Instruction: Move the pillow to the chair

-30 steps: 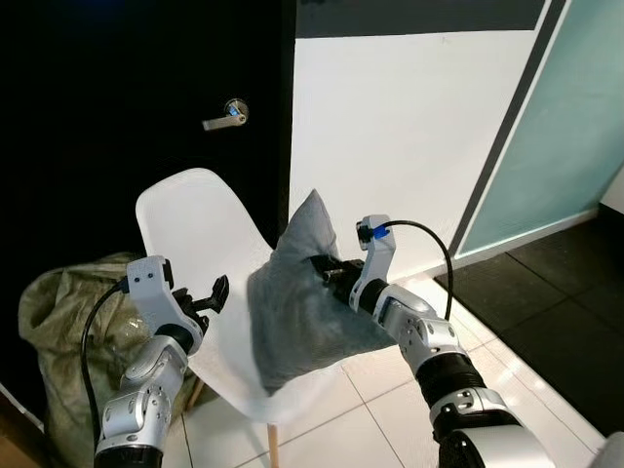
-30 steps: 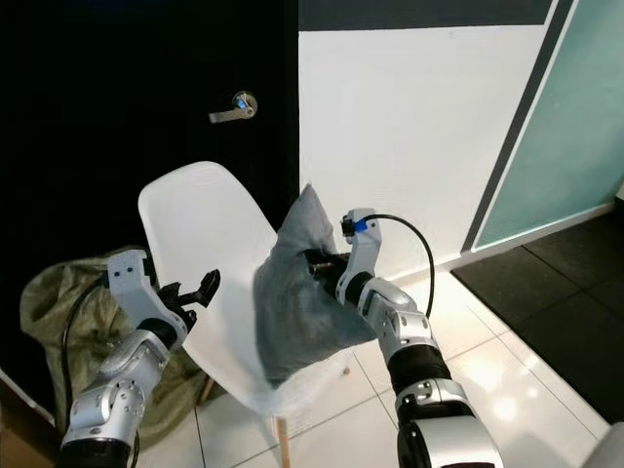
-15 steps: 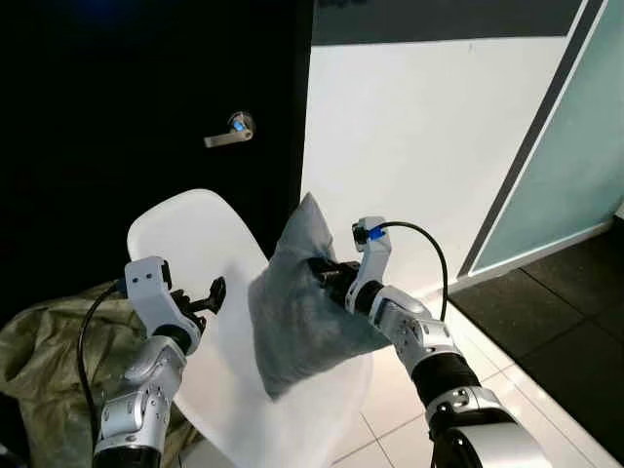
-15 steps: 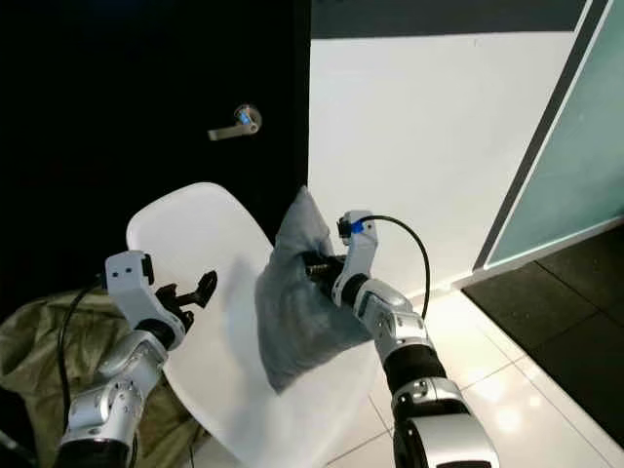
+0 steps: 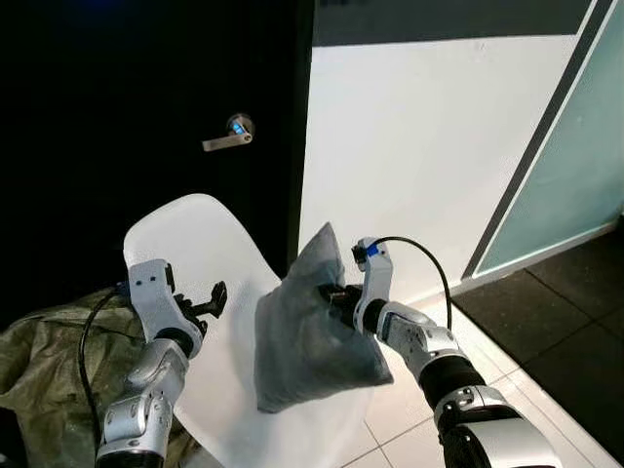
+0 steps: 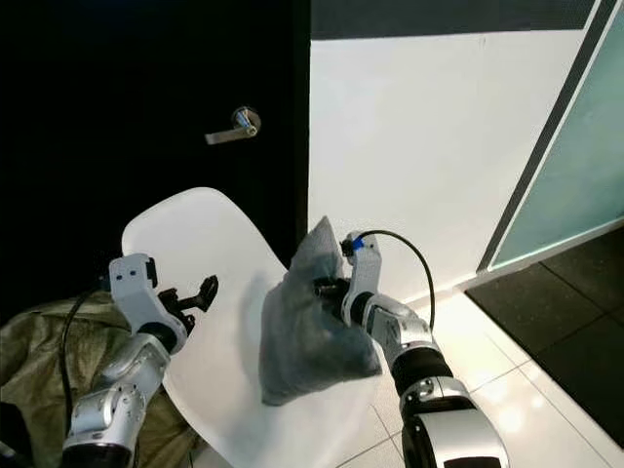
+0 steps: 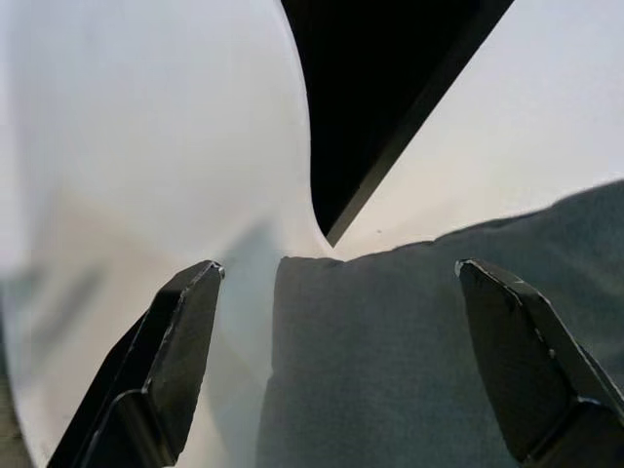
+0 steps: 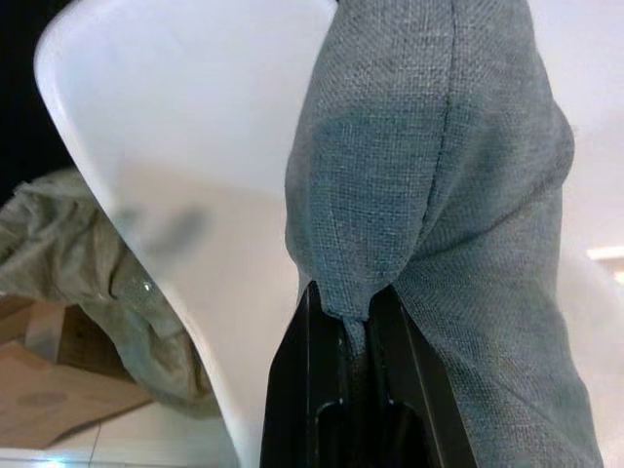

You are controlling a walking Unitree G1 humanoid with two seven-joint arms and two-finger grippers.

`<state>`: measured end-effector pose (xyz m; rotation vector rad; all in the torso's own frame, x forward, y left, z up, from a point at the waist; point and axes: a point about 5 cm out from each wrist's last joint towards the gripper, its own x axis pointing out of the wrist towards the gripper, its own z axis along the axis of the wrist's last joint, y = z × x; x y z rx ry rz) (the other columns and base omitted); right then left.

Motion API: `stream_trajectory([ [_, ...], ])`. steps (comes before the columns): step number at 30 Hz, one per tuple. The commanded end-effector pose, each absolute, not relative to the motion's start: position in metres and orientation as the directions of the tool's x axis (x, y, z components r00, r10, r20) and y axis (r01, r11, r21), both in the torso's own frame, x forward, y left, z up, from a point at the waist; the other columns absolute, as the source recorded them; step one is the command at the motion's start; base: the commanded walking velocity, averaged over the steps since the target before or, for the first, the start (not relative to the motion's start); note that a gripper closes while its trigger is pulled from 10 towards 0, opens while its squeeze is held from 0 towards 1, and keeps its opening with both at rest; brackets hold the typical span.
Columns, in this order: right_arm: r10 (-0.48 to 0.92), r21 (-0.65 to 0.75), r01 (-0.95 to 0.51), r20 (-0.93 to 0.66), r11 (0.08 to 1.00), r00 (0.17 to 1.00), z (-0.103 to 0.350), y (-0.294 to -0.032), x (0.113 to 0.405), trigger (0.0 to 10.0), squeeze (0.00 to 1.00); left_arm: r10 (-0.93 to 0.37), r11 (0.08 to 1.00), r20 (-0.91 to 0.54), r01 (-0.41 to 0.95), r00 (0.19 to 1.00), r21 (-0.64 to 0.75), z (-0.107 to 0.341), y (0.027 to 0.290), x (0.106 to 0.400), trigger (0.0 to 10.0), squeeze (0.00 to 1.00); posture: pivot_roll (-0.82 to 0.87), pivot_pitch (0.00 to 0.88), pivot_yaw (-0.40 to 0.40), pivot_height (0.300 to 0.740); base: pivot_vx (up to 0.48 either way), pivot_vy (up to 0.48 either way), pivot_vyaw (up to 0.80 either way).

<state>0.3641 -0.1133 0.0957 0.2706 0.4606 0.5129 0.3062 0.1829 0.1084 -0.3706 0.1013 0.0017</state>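
The right tool grips the grey pillow by a pinched fold of fabric; in the right wrist view its two black fingers are clamped close together on a tuck of the woven cloth. The pillow hangs upright, one corner pointing up, over the seat of the white moulded chair. Its lower edge lies at or just above the seat surface; from the head views I cannot tell whether it touches.

The left tool hovers in front of the chair's backrest, to the left of the pillow and apart from it. Its fingers are spread wide and hold nothing: in the left wrist view the two black fingertips stand far apart, with the pillow's edge and the white chair shell showing between them.

Behind the chair stands a black door with a silver lever handle, and to its right a white wall panel. A frosted glass panel with a dark frame runs along the far right. An olive-green crumpled sack lies on the floor beside the chair on the left. The floor has pale glossy tiles near the chair and dark tiles to the right.
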Motion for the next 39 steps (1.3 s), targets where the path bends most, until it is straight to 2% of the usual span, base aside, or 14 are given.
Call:
stream_trajectory([
  [1, 0.497, 0.355, -0.364, -0.435, 0.861, 0.751, 0.090, -0.119, 0.364, 10.0, 0.00, -0.014, 0.936, -0.109, -0.025, 0.994, -0.351, 0.108, 0.183, 0.304, 10.0, 0.00, -0.12, 0.000, -0.045, 0.730, 0.000, 0.000, 0.00],
  [9, 0.385, 0.348, -0.201, -0.615, 0.915, 0.688, 0.067, -0.140, 0.353, 10.0, 0.00, -0.012, 0.947, -0.106, -0.023, 0.994, -0.320, 0.112, 0.185, 0.302, 10.0, 0.00, -0.11, 0.000, -0.043, 0.690, 0.000, 0.000, 0.00],
  [18, 0.397, 0.408, -0.131, -0.681, 0.903, 0.616, 0.055, -0.141, 0.342, 10.0, 0.00, -0.003, 0.956, -0.092, -0.024, 0.996, -0.292, 0.121, 0.188, 0.302, 10.0, 0.00, -0.11, 0.011, -0.040, 0.640, 0.000, 0.000, 0.00],
  [25, 0.491, 0.453, -0.221, -0.657, 0.863, 0.572, 0.057, -0.116, 0.342, 10.0, 0.00, -0.001, 0.959, -0.077, -0.021, 0.997, -0.284, 0.127, 0.188, 0.302, 10.0, 0.00, -0.10, 0.018, -0.038, 0.605, 0.000, 0.000, 0.00],
  [30, 0.505, 0.429, -0.273, -0.667, 0.861, 0.548, 0.058, -0.106, 0.342, 10.0, 0.00, 0.000, 0.959, -0.070, -0.019, 0.998, -0.282, 0.131, 0.187, 0.301, 10.0, 0.00, -0.10, 0.021, -0.037, 0.585, 0.000, 0.000, 0.00],
  [34, 0.474, 0.378, -0.287, -0.683, 0.880, 0.556, 0.057, -0.105, 0.342, 10.0, 0.00, 0.003, 0.961, -0.069, -0.022, 0.998, -0.276, 0.131, 0.188, 0.298, 10.0, 0.00, -0.09, 0.018, -0.040, 0.575, 0.000, 0.000, 0.00],
  [39, 0.495, 0.379, -0.320, -0.633, 0.868, 0.594, 0.063, -0.101, 0.347, 10.0, 0.00, 0.012, 0.962, -0.071, -0.031, 0.997, -0.272, 0.131, 0.192, 0.297, 10.0, 0.00, -0.09, 0.020, -0.041, 0.560, 0.000, 0.000, 0.00],
])
